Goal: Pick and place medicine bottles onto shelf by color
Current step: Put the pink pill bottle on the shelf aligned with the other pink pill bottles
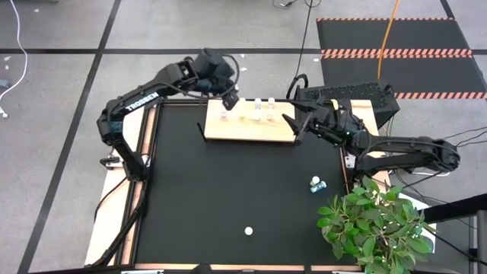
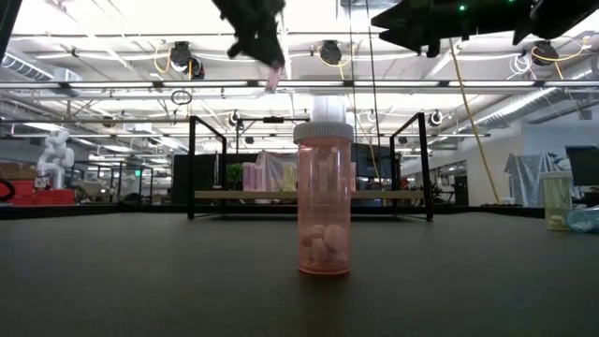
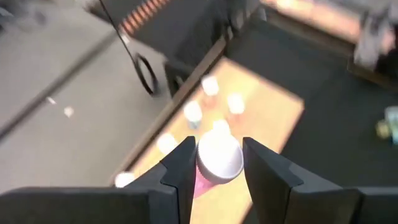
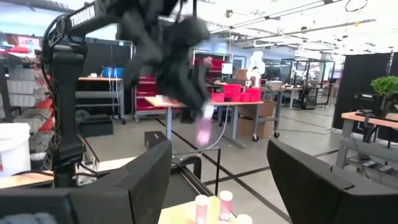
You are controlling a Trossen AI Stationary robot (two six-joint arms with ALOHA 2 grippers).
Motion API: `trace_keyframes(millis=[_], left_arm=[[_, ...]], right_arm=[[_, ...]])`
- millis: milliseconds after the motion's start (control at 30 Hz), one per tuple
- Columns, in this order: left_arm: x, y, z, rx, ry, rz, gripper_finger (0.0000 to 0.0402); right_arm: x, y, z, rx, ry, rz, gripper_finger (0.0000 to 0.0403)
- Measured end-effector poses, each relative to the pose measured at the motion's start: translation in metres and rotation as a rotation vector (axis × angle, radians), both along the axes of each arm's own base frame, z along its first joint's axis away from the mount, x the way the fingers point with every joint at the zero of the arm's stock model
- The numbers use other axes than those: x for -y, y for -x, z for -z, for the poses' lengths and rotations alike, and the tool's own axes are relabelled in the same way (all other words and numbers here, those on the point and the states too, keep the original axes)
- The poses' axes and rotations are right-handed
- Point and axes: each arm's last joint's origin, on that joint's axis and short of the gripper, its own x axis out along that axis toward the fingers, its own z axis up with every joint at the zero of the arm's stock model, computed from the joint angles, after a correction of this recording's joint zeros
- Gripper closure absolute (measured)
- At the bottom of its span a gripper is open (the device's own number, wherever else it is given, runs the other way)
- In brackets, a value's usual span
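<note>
Item: small pink plastic medicine bottle with white cap (image 3: 214,163), clenched in your left pincer (image 3: 216,163) above the light-wood shelf (image 1: 243,128). Likely light, rigid, slick; grip at the cap. Right pincer (image 4: 219,163) released beside shelf.
</note>
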Motion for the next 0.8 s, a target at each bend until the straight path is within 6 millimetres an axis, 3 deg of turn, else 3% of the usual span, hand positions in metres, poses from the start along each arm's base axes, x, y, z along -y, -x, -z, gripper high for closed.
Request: trace_keyframes(millis=[333,500,800], left_arm=[[-0.004,0.009,0.098,-0.075,0.078,0.339,0.0279],[-0.008,0.015,0.137,-0.047,0.085,0.402,0.0279],[-0.015,0.034,0.177,-0.107,0.108,0.385,0.0279]], right_arm=[[-0.002,0.009,-0.002,-0.025,-0.02,0.024,0.0144],[-0.002,0.009,-0.002,-0.021,-0.02,0.024,0.0145],[-0.001,0.01,-0.002,-0.002,-0.056,0.067,0.0145]])
